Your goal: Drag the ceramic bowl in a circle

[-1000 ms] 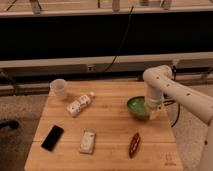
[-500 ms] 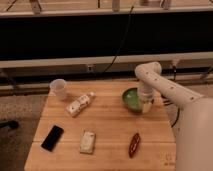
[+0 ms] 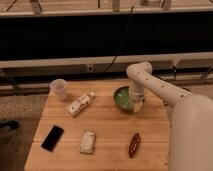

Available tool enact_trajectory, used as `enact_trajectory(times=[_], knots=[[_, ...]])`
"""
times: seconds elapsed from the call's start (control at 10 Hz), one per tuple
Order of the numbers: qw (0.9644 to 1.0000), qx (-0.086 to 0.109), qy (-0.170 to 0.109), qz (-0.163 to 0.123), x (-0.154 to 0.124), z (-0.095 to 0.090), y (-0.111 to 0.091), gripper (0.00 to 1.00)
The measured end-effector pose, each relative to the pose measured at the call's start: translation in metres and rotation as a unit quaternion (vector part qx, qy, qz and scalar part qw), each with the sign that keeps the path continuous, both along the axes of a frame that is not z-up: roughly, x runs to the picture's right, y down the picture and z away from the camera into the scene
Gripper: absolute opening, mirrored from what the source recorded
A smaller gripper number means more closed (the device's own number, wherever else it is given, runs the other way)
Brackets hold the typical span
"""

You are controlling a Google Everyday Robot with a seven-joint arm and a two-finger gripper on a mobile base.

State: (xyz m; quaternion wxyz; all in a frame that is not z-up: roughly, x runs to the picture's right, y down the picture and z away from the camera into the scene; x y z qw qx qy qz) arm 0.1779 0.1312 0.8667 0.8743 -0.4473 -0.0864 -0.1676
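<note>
A lab-like test area: wooden table [image 3: 105, 150], metal rails [image 3: 75, 61] (cable [image 3: 122, 42] hanging), gripper [image 3: 137, 102] over the ceramic bowl [image 3: 123, 98].

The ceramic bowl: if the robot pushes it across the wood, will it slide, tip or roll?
The ceramic bowl is wide and low, so it probably slides instead of tipping. Its glazed surface may slip against the pincer at its right rim. It sits near the table's back edge, and ceramic would likely break if dropped.
</note>
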Motion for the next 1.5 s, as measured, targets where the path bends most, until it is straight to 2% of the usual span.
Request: enact_trajectory(times=[0.4, 0.5, 0.7, 0.9, 1.2, 1.4, 1.5], knots=[[0.9984, -0.006, -0.055, -0.006, -0.040, -0.007, 0.007, 0.00], [0.9969, -0.009, -0.078, -0.010, -0.055, -0.012, 0.011, 0.00], [0.9911, -0.020, -0.130, -0.020, -0.107, -0.031, 0.026, 0.00], [0.9861, -0.028, -0.161, -0.027, -0.150, -0.049, 0.039, 0.00], [0.9831, -0.039, -0.177, -0.029, -0.172, -0.073, 0.053, 0.00], [0.9840, -0.042, -0.171, -0.026, -0.164, -0.084, 0.057, 0.00], [0.9854, -0.046, -0.162, -0.023, -0.149, -0.092, 0.060, 0.00]])
